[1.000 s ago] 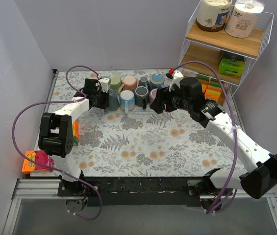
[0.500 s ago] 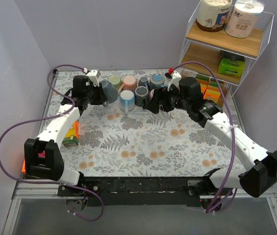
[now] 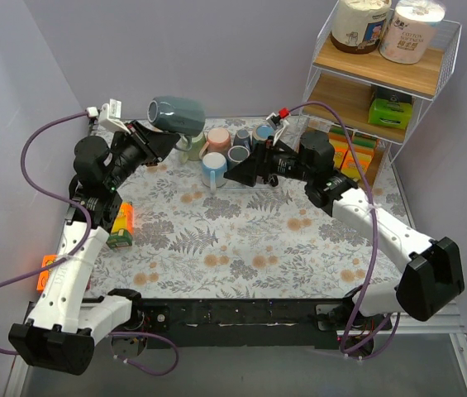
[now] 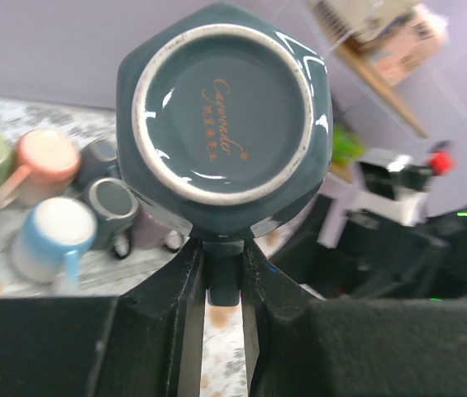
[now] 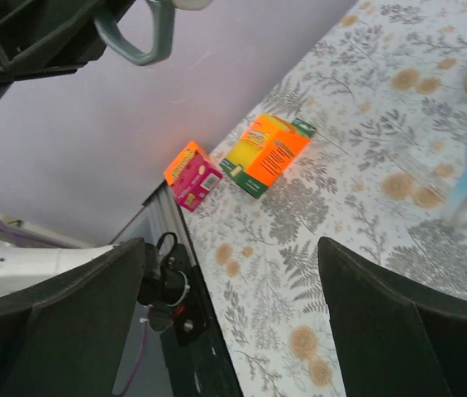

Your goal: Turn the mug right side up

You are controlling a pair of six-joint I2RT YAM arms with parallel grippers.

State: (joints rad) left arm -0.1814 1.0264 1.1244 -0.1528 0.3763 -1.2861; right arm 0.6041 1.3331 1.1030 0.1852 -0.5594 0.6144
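Note:
A dark grey-blue mug [image 3: 177, 114] hangs on its side in the air above the table's back left. My left gripper [image 3: 152, 136] is shut on its handle. In the left wrist view the mug's base [image 4: 223, 107] faces the camera and the handle sits between my left gripper's [image 4: 223, 266] jaws. My right gripper [image 3: 240, 172] is open and empty, high over the table in front of the mug row. In the right wrist view my right gripper [image 5: 233, 314] has its jaws wide apart, and the held mug's handle [image 5: 138, 37] shows at the top.
A row of mugs [image 3: 231, 150] stands at the back, among them a light blue one [image 4: 55, 236] and a pink one [image 4: 43, 157]. An orange box [image 3: 121, 223] and a pink box [image 3: 47, 277] lie at the left. A wire shelf rack [image 3: 382, 74] stands at the back right.
My left arm has lifted the dark mug out of the row, up and to the left, turning it on its side. My right gripper has shifted left and tilted.

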